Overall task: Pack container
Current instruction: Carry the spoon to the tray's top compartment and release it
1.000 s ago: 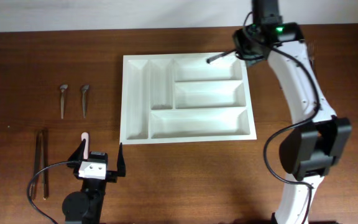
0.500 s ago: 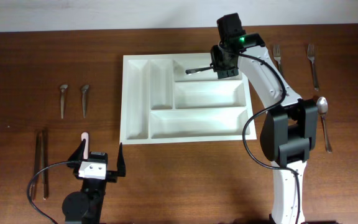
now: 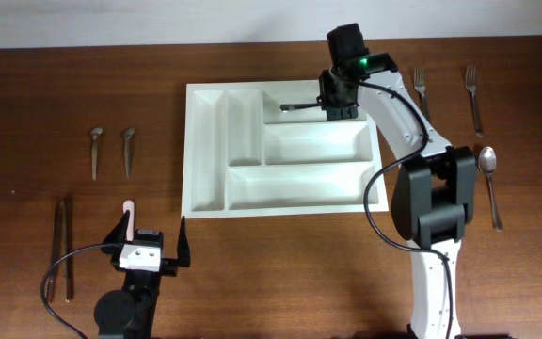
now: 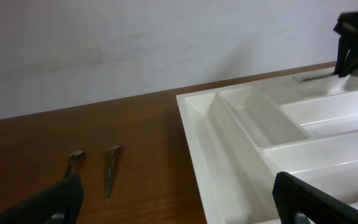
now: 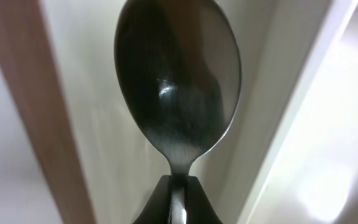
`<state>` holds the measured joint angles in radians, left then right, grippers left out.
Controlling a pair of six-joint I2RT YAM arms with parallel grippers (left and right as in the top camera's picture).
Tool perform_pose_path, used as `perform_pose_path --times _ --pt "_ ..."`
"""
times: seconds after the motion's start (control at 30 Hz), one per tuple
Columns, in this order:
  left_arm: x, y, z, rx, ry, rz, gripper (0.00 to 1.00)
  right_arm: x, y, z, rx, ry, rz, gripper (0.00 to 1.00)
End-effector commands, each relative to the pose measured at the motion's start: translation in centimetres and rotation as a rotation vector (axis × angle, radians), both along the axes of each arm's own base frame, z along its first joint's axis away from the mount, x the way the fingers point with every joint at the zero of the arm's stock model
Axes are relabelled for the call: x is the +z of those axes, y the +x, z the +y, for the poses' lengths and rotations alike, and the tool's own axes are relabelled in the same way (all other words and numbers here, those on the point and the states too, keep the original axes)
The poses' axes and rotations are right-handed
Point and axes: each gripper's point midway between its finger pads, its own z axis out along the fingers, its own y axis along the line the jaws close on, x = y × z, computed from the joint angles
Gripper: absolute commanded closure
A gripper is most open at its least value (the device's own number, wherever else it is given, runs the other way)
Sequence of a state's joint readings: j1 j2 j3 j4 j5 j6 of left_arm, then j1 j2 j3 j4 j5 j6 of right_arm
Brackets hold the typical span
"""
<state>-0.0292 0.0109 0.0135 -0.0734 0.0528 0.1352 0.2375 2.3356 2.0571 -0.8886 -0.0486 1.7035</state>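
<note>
The white cutlery tray (image 3: 210,160) lies in the middle of the table, and its left part shows in the left wrist view (image 4: 229,143). My right gripper (image 3: 332,105) is shut on a metal spoon (image 3: 299,106) and holds it level over the tray's top long compartment. The right wrist view shows the spoon's bowl (image 5: 178,81) sticking out from the shut jaws (image 5: 178,186), with the tray's white wall (image 5: 303,93) behind. My left gripper (image 3: 151,240) is open and empty near the front edge, left of the tray; its fingers frame the left wrist view (image 4: 179,205).
Two small spoons (image 3: 111,151) lie left of the tray, and show in the left wrist view (image 4: 95,169). Chopsticks (image 3: 62,250) and a pink-handled item (image 3: 130,217) lie at the front left. Two forks (image 3: 445,89) and a spoon (image 3: 489,184) lie to the right.
My right gripper has carried the spoon leftward from the tray's back right corner to over the top long compartment, and is still moving. The left arm has not moved.
</note>
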Motion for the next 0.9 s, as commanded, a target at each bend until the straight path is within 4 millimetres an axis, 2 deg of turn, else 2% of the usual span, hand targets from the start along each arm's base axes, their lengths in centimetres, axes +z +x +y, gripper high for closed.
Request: perform_pose_path --times 0.0,0.1,0.3,0.53,0.67,0.77,0.87 --pt "-0.2 0.0 0.1 0.001 0.012 0.002 0.01 -2.0 0.0 0.4 -0.012 -0.015 0.028 0.96" --pt "-0.2 0.0 0.1 0.001 0.012 0.002 0.01 -2.6 0.0 0.4 -0.011 -0.017 0.034 0.95" --pt "-0.2 0.0 0.1 0.001 0.012 0.002 0.01 -2.7 0.3 0.4 -0.001 -0.019 0.024 0.81" --pt "-0.2 0.0 0.1 0.001 0.012 0.002 0.01 -0.7 4.0 1.7 0.256 -0.082 -0.189 0.57" --pt "-0.2 0.0 0.1 0.001 0.012 0.002 0.01 2.5 6.6 2.9 0.435 -0.109 -0.369 0.43" --pt "-0.2 0.0 0.1 0.001 0.012 0.002 0.01 6.0 8.3 1.9 0.528 -0.191 -0.476 0.23" --pt "-0.2 0.0 0.1 0.001 0.012 0.002 0.01 10.1 9.4 0.1 0.655 -0.321 -0.568 0.09"
